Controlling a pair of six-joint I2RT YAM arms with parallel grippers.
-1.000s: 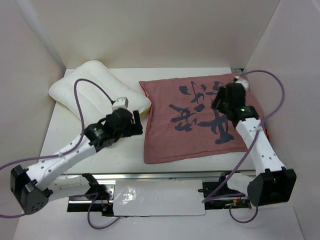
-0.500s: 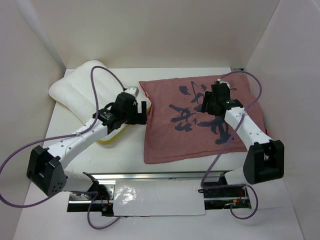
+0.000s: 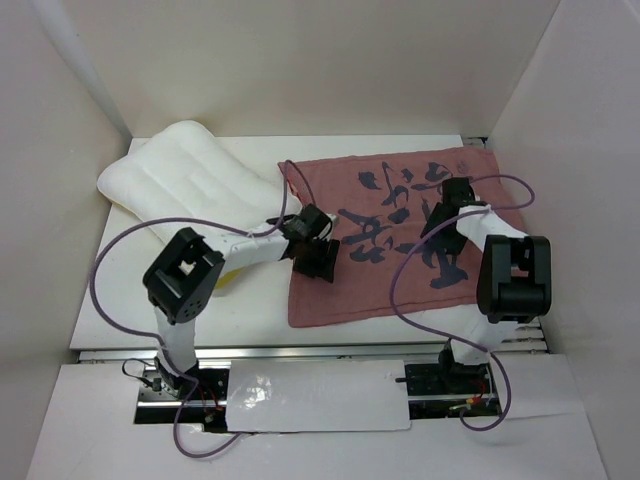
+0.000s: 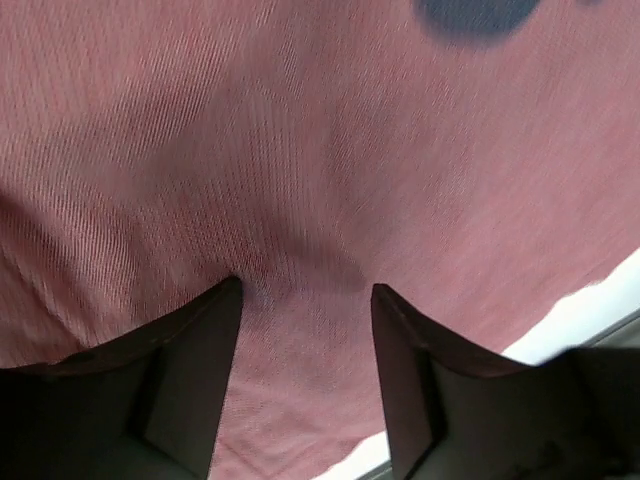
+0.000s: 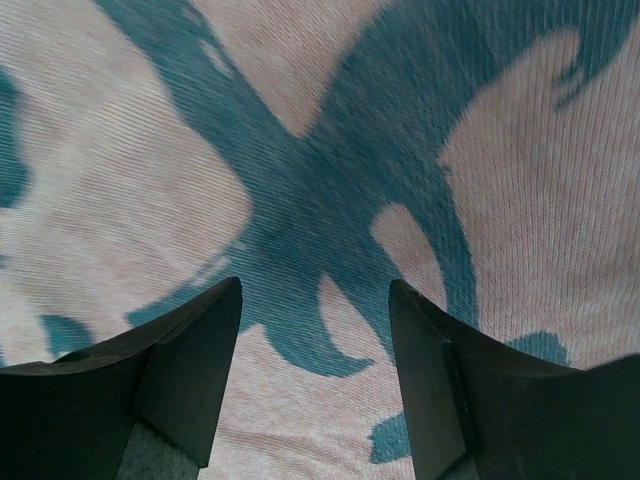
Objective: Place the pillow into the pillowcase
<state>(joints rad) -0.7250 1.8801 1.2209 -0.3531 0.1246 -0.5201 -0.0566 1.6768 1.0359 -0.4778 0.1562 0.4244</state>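
Note:
The pillowcase (image 3: 395, 270) lies flat on the table at centre right, faded pink-red side up with dark blue marks. The white pillow (image 3: 185, 180) lies at the back left, a pale yellow edge showing near the left arm. My left gripper (image 3: 322, 262) is open and pressed down on the pillowcase's left part (image 4: 330, 150), fingertips touching the cloth near its front edge. My right gripper (image 3: 447, 215) is open and pressed down on the pillowcase's right part (image 5: 330, 130), over a blue mark.
White walls close in the table on the left, back and right. The table's front edge (image 3: 300, 345) has a metal rail with a plastic sheet (image 3: 310, 395) below it. Purple cables loop around both arms.
Both arms have stretched forward and lowered. The left gripper moved right from the pillow's edge onto the pillowcase. The right gripper came down onto the pillowcase's right part.

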